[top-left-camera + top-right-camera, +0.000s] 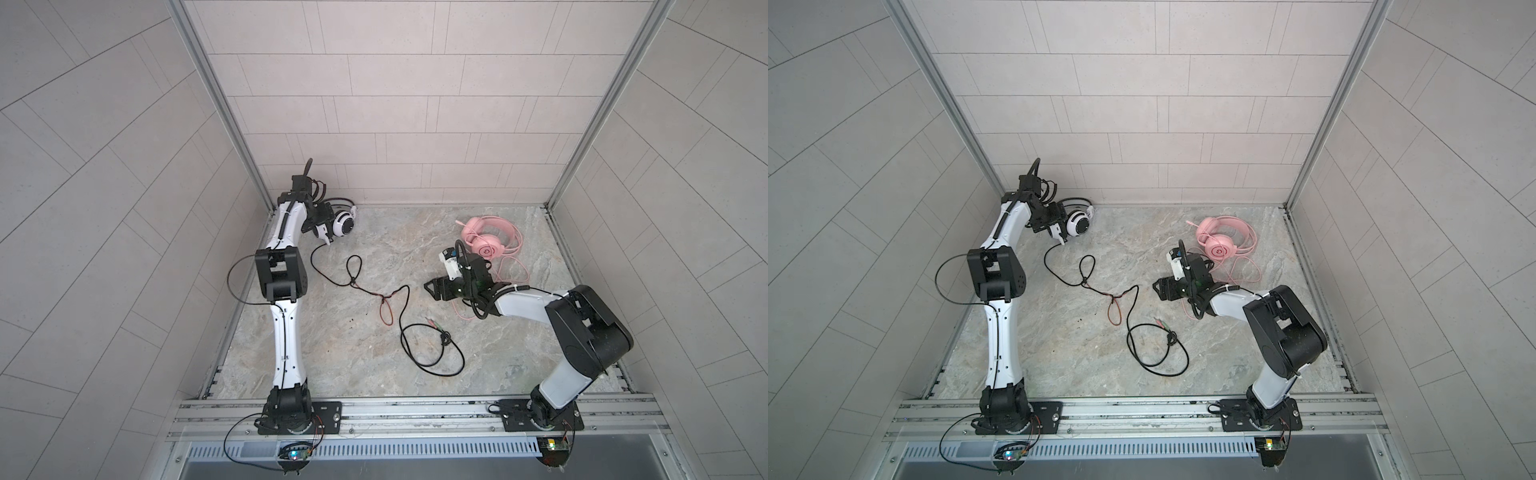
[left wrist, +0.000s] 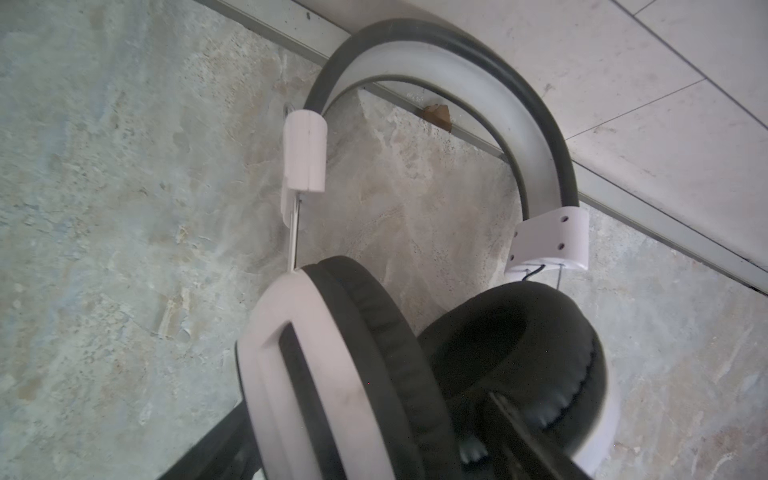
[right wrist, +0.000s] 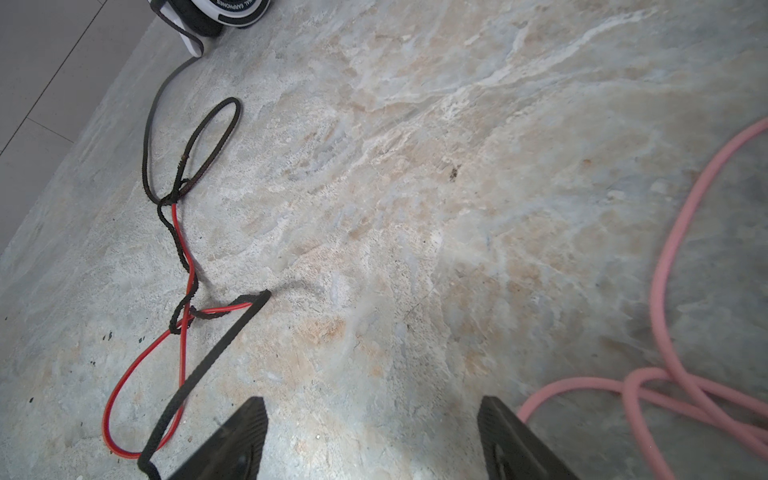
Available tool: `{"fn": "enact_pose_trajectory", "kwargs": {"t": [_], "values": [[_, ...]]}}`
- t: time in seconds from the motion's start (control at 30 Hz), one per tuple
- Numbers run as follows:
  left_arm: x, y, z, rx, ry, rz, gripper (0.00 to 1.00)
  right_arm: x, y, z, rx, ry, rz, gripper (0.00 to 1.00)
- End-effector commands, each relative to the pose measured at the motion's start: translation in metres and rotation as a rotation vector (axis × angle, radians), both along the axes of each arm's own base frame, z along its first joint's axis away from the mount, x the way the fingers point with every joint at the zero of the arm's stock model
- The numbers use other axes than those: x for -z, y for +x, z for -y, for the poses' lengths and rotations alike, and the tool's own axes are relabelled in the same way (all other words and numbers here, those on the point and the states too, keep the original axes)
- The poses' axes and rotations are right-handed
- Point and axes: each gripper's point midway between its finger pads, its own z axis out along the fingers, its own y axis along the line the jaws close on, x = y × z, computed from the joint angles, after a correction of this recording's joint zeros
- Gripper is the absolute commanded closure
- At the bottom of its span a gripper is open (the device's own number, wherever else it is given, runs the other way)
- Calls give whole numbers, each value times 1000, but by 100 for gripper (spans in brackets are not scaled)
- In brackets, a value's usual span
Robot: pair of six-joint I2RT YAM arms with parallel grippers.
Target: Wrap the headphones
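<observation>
I read "EARPHONES" on the white headset (image 3: 232, 10), far left on the table (image 1: 332, 365), headband (image 2: 436, 54) toward the back wall (image 1: 395, 104); left tool (image 2: 368, 444) straddles its earcup (image 2: 316, 353), whether gripping I cannot tell; right tool (image 3: 374, 440) gapes empty near the pink headset (image 1: 484, 243)

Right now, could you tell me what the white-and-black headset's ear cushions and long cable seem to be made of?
Ear cushions: probably black leatherette, matte, with wrinkles at the seam. Long cable: black woven braid, rough-textured, apparently split open over a glossy red wire.
</observation>
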Motion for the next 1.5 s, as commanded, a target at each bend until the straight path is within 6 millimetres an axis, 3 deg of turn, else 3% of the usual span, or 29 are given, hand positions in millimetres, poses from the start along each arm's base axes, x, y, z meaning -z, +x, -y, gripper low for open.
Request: {"fn": "enact_pose_trajectory", "kwargs": {"t": [0.0, 0.13, 0.37, 0.6, 0.8, 0.83, 1.07, 1.13, 1.2, 1.37, 1.47], "values": [[16, -14, -6, -10, 45, -55, 14, -15, 3, -3, -7, 3, 30, 19], [9, -23, -20, -41, 99, -55, 14, -18, 3, -1, 0, 4, 39, 19], [3, -26, -27, -60, 125, -17, 13, -22, 1, 0, 3, 5, 53, 19], [8, -35, -47, -146, 120, -45, 13, -18, 2, 3, 19, 0, 69, 19], [20, -35, -47, -144, 112, -63, 15, -14, 3, -1, 12, 21, 52, 19], [20, -34, -46, -141, 108, -59, 17, -14, 3, -1, 12, 20, 51, 19], [14, -29, -38, -113, 40, -29, 62, -10, 4, 1, 19, 7, 48, 19], [9, -30, -37, -104, 30, -20, 67, -9, 4, 1, 23, 5, 48, 19], [-3, -30, -39, -110, 23, 13, 79, -7, 4, 1, 25, 9, 46, 19], [-52, -33, -30, -122, -58, 134, 89, -5, 4, -2, 21, 29, 38, 19], [-82, -48, -19, -151, -138, 225, 90, -5, 4, -1, 28, 28, 38, 19]]}}
